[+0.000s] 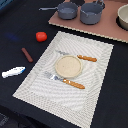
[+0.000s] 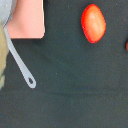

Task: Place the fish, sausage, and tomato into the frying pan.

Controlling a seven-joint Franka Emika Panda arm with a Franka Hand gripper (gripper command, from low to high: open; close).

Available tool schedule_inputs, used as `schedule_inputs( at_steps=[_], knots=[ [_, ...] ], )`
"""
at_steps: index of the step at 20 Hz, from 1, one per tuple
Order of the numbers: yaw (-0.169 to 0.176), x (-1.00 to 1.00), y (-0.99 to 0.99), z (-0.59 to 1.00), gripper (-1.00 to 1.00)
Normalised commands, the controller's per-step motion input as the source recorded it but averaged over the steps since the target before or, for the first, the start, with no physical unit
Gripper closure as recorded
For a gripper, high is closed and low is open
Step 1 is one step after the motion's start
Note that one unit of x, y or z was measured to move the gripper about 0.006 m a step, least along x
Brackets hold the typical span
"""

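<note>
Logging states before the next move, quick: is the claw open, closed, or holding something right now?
Claw: cannot be told; it shows in neither view. The tomato, sausage and fish all lie on the table, ungrasped.

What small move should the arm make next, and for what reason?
Probably it should move over the tomato and descend to grasp it. In the exterior view the tomato, sausage and fish all lie on the dark table, none in the frying pan. The wrist view shows the tomato close by, off centre, near the pan's handle. The gripper itself is not visible.
</note>
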Motion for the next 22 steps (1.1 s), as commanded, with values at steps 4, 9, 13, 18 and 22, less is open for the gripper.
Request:
schedule_inputs(
  at_steps=[4, 9, 13, 18, 22],
  knots=[
    [0.000, 0.18, -1.00, -0.28, -1.00],
    [0.000, 0.15, -1.00, -0.27, -1.00],
    [0.000, 0.13, -1.00, -0.29, -1.00],
    [0.005, 0.12, -1.00, -0.31, -1.00],
    [0.019, 0.06, -0.99, -0.34, -1.00]
  ],
)
